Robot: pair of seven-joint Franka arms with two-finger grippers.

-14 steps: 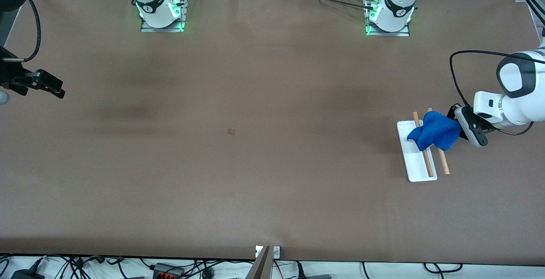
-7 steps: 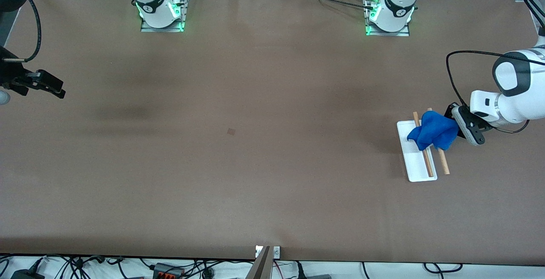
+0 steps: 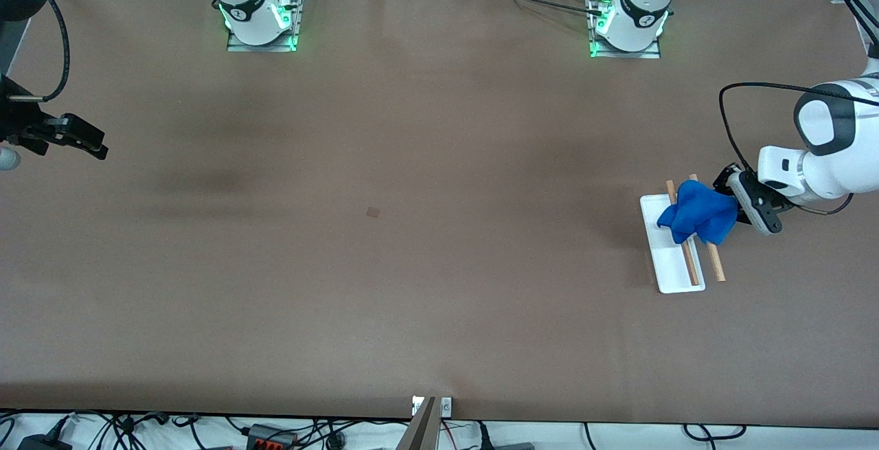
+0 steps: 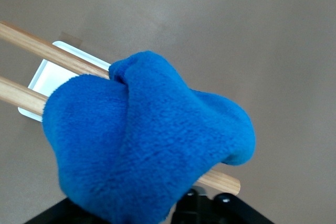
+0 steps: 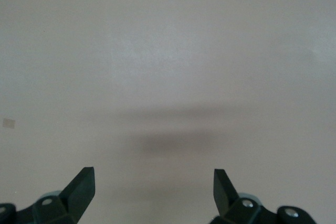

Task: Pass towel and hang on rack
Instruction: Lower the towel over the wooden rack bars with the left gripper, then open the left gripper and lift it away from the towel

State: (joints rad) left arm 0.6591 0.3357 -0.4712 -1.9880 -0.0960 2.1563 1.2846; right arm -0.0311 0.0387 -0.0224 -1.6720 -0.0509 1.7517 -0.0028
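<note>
blue towel [image 3: 699, 211] soft, light, floppy, draped on rack [image 3: 671, 257]; best pinched at a fold. left gripper [image 3: 740, 204] beside it, grip can't tell.

1. The fluffy blue fleece towel [image 3: 699, 211] lies bunched and draped over both rods.
2. The small rack of flat white rectangular base and two light-wooden rods [image 3: 669, 268] stands at the left arm's end of the table.
</note>
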